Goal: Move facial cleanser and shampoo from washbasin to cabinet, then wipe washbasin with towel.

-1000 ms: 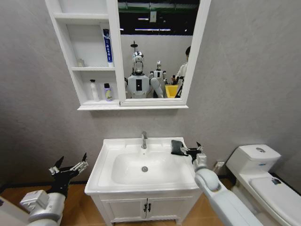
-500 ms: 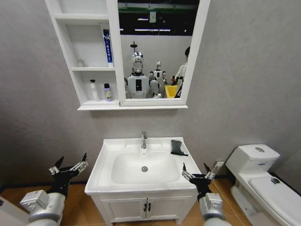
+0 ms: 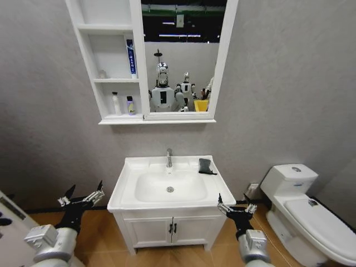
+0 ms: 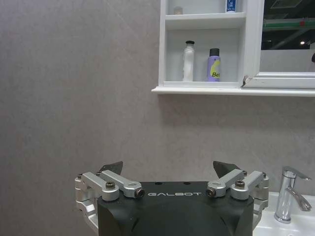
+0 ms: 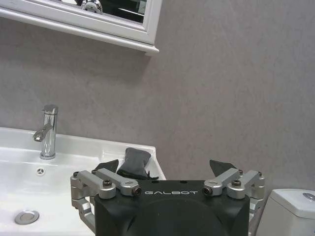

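Both sets of jaws are standing spread and empty. From the head view, the left gripper (image 3: 82, 199) is hanging low, off the left edge of the basin (image 3: 129, 168), and the right gripper (image 3: 236, 209) is sitting just off its front right corner, above rim height. The towel (image 3: 206, 166) is lying on the back right of the rim, beyond the right jaws, a little toward the tap (image 3: 168, 158). The cabinet (image 3: 138, 61) is hanging well above both jaws, and two bottles (image 3: 122, 104) are standing on its lowest shelf.

From the left wrist view, the left gripper (image 4: 171, 174) is showing its fingers wide apart, with the bottles (image 4: 201, 62) high beyond them on the shelf and the tap (image 4: 288, 194) off to one side.

From the right wrist view, the right gripper (image 5: 167, 171) is pointing its parted fingers at the wall right of the towel (image 5: 132, 163), which is lying just past them on the rim, apart from them.

With no bottles on the basin, the moving step looks done. Whether wiping is finished cannot be told; if not, the right arm would need to reach forward and close on the towel.
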### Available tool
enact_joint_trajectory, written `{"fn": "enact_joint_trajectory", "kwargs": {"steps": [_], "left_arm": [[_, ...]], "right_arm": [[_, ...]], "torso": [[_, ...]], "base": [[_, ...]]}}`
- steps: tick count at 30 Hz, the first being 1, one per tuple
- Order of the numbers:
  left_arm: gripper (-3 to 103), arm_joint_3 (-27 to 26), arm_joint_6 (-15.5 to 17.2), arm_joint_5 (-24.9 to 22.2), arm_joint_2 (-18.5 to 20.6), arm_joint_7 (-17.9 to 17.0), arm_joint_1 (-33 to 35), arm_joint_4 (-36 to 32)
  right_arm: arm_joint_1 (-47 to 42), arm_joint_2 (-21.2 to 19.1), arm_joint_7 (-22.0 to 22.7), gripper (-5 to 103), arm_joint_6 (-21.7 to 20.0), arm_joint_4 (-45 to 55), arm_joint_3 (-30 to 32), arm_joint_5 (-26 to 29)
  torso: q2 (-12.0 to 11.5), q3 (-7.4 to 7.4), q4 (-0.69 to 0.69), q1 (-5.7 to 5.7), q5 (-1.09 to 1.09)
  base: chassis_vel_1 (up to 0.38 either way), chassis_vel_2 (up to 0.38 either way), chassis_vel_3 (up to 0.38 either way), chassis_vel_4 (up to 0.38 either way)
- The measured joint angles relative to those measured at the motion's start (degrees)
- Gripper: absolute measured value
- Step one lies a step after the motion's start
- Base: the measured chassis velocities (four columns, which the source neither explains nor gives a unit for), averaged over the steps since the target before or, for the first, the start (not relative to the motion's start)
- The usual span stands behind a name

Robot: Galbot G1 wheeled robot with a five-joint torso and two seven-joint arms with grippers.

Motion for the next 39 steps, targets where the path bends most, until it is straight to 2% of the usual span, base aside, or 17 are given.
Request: {"fn": "enact_joint_trajectory", "kwargs": {"steps": [10,15,16,19,22,23,25,26,29,32,36,39], "left_arm": [[100,0.0,0.0,0.0,0.0,0.0,0.0,0.0],[100,0.0,0.0,0.0,0.0,0.0,0.0,0.0],[100,0.0,0.0,0.0,0.0,0.0,0.0,0.0],[100,0.0,0.0,0.0,0.0,0.0,0.0,0.0],[100,0.0,0.0,0.0,0.0,0.0,0.0,0.0],[100,0.0,0.0,0.0,0.0,0.0,0.0,0.0],[100,0.0,0.0,0.0,0.0,0.0,0.0,0.0],[100,0.0,0.0,0.0,0.0,0.0,0.0,0.0],[100,0.0,0.0,0.0,0.0,0.0,0.0,0.0],[100,0.0,0.0,0.0,0.0,0.0,0.0,0.0],[100,0.0,0.0,0.0,0.0,0.0,0.0,0.0],[100,0.0,0.0,0.0,0.0,0.0,0.0,0.0]], "right_arm": [[-0.8,-1.2,0.0,100,0.4,0.8,-0.7,-0.4],[-0.8,-2.1,-0.2,100,0.4,0.8,-1.0,-0.2],[-0.8,-2.5,-0.2,100,0.4,0.9,-1.1,0.1],[-0.5,-3.0,-0.3,100,0.4,0.8,-1.2,0.3],[-0.3,-3.4,-0.3,100,0.5,0.6,-1.2,0.6],[-0.1,-3.7,-0.4,100,0.5,0.5,-1.2,0.8],[0.0,-3.9,-0.4,100,0.5,0.4,-1.2,0.8],[0.3,-4.2,-1.0,100,0.6,0.1,-1.2,0.8],[1.4,-4.5,-2.3,100,2.0,-1.1,-1.2,0.5],[2.2,-4.8,-2.9,100,2.5,-1.7,-1.1,0.4],[4.5,-5.5,-3.6,100,2.6,-2.8,-0.9,1.3],[5.4,-5.6,-3.9,100,2.1,-2.8,-0.8,1.6]], "torso": [[0.0,-0.02,-0.01,-0.03,-0.03],[0.0,-0.01,0.00,-0.02,0.03],[0.0,-0.01,0.00,-0.02,-0.04],[0.0,0.00,-0.01,-0.01,0.04],[0.0,-0.01,0.00,-0.01,-0.06],[0.0,0.01,-0.01,0.02,0.03],[0.0,0.01,0.00,0.01,0.03],[0.0,-0.01,-0.01,0.00,-0.06],[0.0,0.01,-0.01,0.02,0.04],[0.0,-0.02,-0.01,-0.02,0.00],[0.0,-0.02,0.00,-0.05,0.02],[0.0,-0.03,-0.02,-0.05,-0.04]], "base": [[0.319,-0.330,-0.326,0.325],[0.371,-0.370,-0.372,0.371],[0.343,-0.363,-0.325,0.367],[0.376,-0.356,-0.352,0.346],[0.350,-0.340,-0.340,0.345],[0.376,-0.337,-0.357,0.338],[0.376,-0.356,-0.354,0.338],[0.321,-0.363,-0.341,0.360],[0.345,-0.350,-0.355,0.344],[0.367,-0.351,-0.335,0.330],[0.208,-0.168,-0.265,0.229],[-0.004,0.013,-0.087,0.097]]}}
